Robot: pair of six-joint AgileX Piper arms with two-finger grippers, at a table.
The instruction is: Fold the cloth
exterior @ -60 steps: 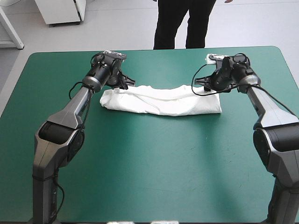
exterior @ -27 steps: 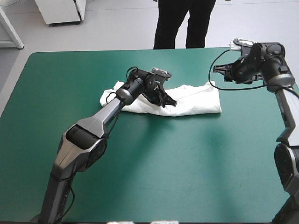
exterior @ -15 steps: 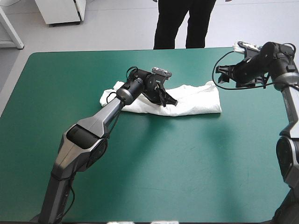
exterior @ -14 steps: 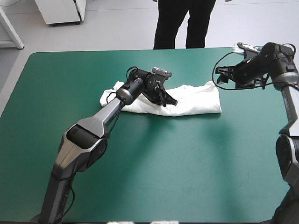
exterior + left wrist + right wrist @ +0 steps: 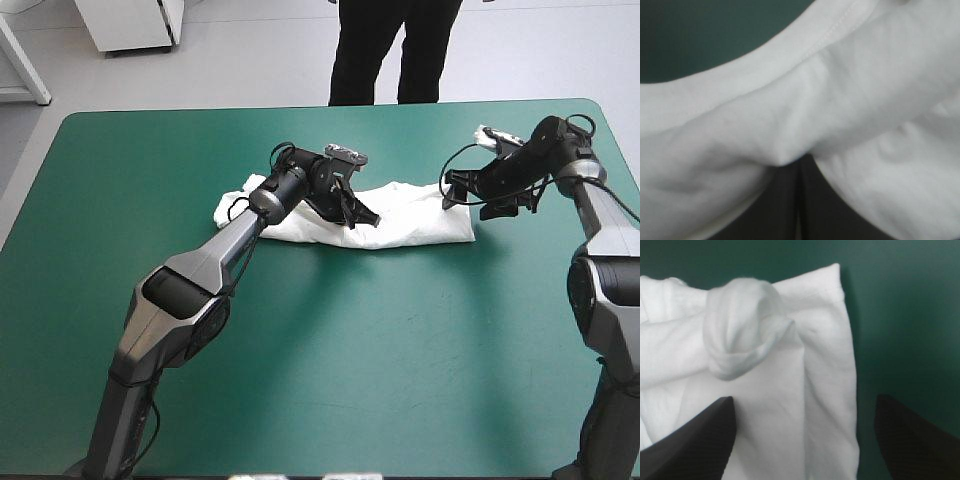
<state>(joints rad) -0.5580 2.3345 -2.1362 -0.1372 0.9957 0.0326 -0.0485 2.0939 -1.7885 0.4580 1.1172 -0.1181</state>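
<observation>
The T-shirt (image 5: 420, 215) lies as a long folded band on the far half of the teal-green table (image 5: 350, 350). The left gripper (image 5: 358, 212) is clamped on its near edge at mid-length. The right gripper (image 5: 460, 192) hovers, fingers apart, over the right end. The fabric is judged light, soft and limp, so all layers should be pinched together there.

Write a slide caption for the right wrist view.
Open right gripper at one end of the folded white T-shirt.

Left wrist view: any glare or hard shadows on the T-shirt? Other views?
Left wrist view: no glare, soft shading in the T-shirt folds. Right wrist view: even light, its rolled part greyer. High view: faint shadow along its near edge on the cover.
</observation>
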